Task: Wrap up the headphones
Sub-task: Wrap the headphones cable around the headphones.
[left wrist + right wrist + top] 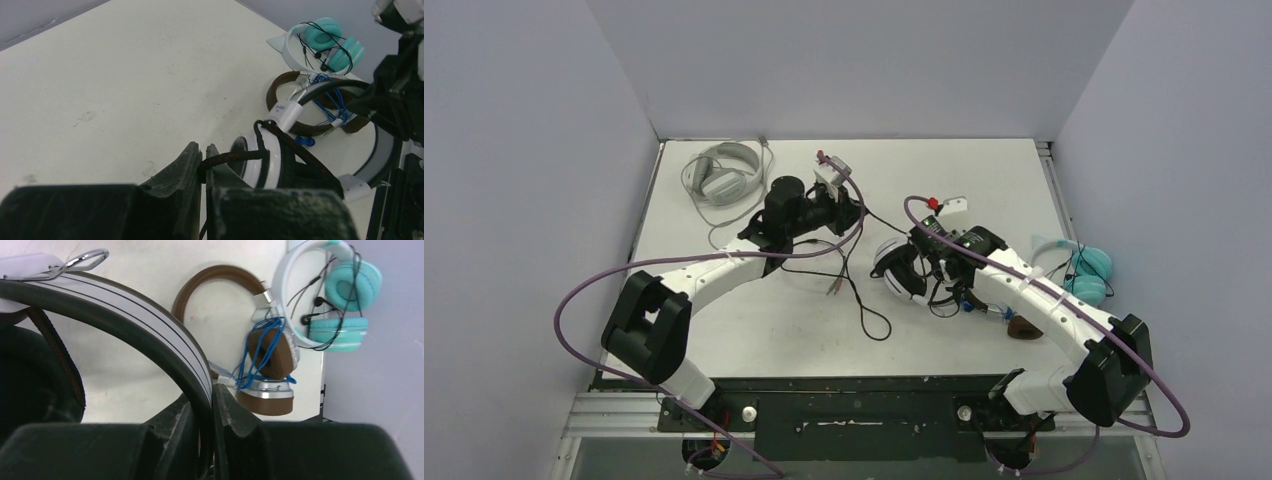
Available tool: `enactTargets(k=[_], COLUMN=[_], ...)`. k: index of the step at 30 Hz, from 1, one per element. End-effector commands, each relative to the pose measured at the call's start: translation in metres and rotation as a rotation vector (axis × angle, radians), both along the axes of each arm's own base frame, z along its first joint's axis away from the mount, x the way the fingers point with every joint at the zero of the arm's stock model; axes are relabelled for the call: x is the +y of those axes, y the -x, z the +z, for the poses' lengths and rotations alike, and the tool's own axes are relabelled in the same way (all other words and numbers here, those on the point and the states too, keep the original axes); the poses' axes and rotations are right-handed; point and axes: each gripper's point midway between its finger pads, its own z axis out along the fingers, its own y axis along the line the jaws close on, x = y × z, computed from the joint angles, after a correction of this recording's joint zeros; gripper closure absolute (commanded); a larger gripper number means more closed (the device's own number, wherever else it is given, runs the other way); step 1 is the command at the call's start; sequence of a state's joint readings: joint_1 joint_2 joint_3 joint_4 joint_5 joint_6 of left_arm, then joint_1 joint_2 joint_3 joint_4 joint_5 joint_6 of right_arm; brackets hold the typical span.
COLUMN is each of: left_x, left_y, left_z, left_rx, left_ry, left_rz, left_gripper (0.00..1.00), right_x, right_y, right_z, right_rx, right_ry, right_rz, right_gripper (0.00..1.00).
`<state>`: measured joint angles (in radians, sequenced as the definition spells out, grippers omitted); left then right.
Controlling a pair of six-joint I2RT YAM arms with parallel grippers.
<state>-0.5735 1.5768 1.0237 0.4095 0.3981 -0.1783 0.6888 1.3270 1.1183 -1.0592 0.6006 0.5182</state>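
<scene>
left pincer: closed tight on the black cable, over the far middle of the tabletop.
right pincer: jaws almost shut, clamped on the headband of the black-and-white headphones.
black-and-white headphones: right of the tabletop's centre. Their cable runs left to the left pincer, and more of it lies in loops nearer.
brown headphones: near right, with the blue cable wound around them.
teal headphones: at the right edge, just beside the brown pair.
grey headphones: far left corner, well apart from the rest.
</scene>
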Motion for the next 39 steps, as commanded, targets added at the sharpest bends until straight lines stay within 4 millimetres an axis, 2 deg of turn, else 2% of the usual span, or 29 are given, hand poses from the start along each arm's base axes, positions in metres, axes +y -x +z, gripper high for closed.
enactTargets(k=[1, 5, 8, 12, 15, 19, 24, 26, 30, 33, 39], left_x=[-0.014, -0.022, -0.030, -0.040, -0.044, -0.059, -0.075, -0.080, -0.085, -0.087, -0.090], left_y=[0.019, 0.030, 0.044, 0.067, 0.085, 0.116, 0.141, 0.148, 0.151, 0.146, 0.133], left_z=[0.045, 0.054, 0.065, 0.069, 0.059, 0.040, 0.015, 0.007, -0.008, -0.017, -0.032], left_rx=[-0.019, 0.043, 0.108, 0.146, 0.178, 0.215, 0.266, 0.276, 0.273, 0.260, 0.223], left_ry=[0.038, 0.080, 0.140, 0.203, 0.229, 0.246, 0.258, 0.258, 0.245, 0.240, 0.231], left_rz=[-0.056, -0.101, -0.169, -0.275, -0.331, -0.405, -0.458, -0.474, -0.472, -0.445, -0.394], left_gripper=[0.98, 0.98, 0.98, 0.97, 0.97, 0.97, 0.96, 0.92, 0.84, 0.82, 0.80], right_x=[-0.010, -0.009, -0.016, -0.027, -0.032, -0.026, -0.016, -0.011, 0.001, 0.009, 0.011], right_y=[-0.036, -0.045, -0.051, -0.067, -0.083, -0.101, -0.112, -0.114, -0.114, -0.110, -0.099], right_z=[0.044, 0.048, 0.047, 0.042, 0.046, 0.066, 0.091, 0.098, 0.116, 0.129, 0.149], right_rx=[-0.247, -0.292, -0.326, -0.361, -0.400, -0.481, -0.531, -0.530, -0.533, -0.539, -0.529], right_ry=[-0.028, -0.024, -0.004, -0.099, -0.241, -0.407, -0.510, -0.557, -0.651, -0.706, -0.730], right_rz=[-0.120, -0.133, -0.194, -0.298, -0.358, -0.368, -0.354, -0.349, -0.315, -0.285, -0.250], right_gripper=[1.00, 1.00, 1.00, 1.00, 1.00, 1.00, 1.00, 1.00, 1.00, 1.00, 1.00])
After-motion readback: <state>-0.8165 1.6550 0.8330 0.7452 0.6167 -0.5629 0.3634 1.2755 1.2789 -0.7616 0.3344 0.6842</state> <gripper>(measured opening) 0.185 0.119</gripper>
